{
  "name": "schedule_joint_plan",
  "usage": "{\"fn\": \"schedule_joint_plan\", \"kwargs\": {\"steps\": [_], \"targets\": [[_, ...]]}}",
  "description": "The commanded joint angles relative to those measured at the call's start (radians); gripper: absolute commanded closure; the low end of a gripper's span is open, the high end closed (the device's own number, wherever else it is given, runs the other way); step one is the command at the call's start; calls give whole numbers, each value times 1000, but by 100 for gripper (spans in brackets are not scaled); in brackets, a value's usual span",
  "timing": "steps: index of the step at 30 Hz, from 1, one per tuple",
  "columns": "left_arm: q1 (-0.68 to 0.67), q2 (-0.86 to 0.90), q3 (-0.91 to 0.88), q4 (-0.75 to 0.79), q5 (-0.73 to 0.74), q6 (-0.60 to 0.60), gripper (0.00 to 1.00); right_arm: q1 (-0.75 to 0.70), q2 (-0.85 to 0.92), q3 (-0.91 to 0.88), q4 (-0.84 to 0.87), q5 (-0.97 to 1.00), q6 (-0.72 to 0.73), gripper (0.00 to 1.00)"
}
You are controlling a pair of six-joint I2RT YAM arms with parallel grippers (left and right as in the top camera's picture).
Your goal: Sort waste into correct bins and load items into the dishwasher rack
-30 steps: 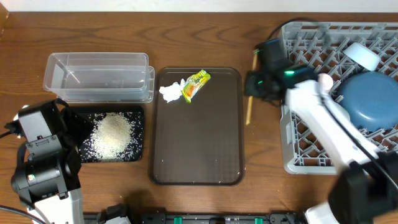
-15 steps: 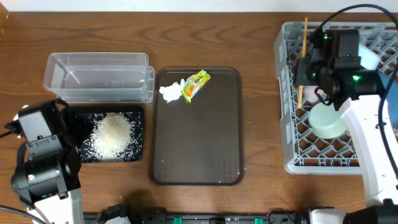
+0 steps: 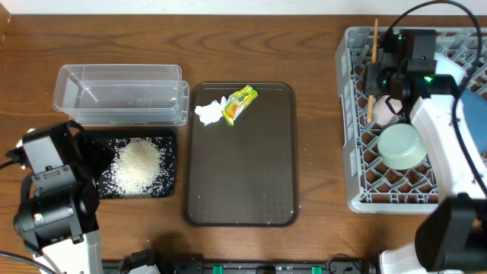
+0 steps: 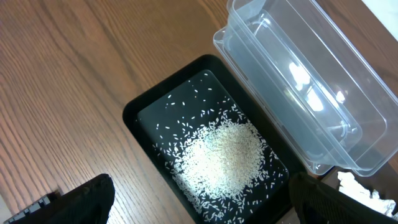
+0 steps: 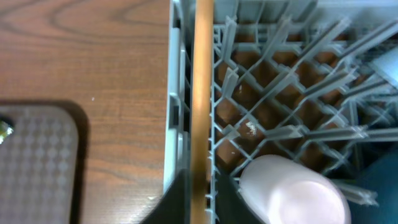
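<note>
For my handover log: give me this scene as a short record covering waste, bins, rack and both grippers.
rice: in black tray
tissue, wrapper: on brown tray
clear tub: looks empty
rack: holds green bowl, pink cup
left gripper: open over black tray
right gripper: letting go of wooden stick at rack edge

Both arms are the same build: chunky black joint housings with smooth white shells in between. The left arm [image 3: 49, 198] has a white cap on a black block, a thin side cable [image 3: 9, 158] in black, and a tiny green mark lower down. The right arm [image 3: 445, 144] has a long white link, black wrist blocks with green lights [image 3: 428, 77] glowing, and a black loop cable [image 3: 430, 7] arcing over it. Left fingers [image 4: 81, 199] and right fingers [image 5: 177, 199] look plain matte black
</note>
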Motion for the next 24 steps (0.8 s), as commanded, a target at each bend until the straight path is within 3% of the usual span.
{"fn": "schedule_joint_plan", "kwargs": {"steps": [1,6,12,19,22,23,24], "targets": [[6,0,8,-2,-8,-1,8,5,49,14,13,-8,56,55],[6,0,8,-2,-8,-1,8,6,58,14,3,-15,105,30],[6,0,8,-2,-8,-1,8,6,-7,14,-76,-125,104,25],[6,0,8,-2,-8,-1,8,50,-151,14,-113,-444,113,23],[6,0,8,-2,-8,-1,7,107,-203,14,-120,-502,117,11],[6,0,8,-2,-8,-1,8,133,-215,14,-126,-498,119,1],[6,0,8,-2,-8,-1,8,156,-221,14,-131,-488,119,1]]}}
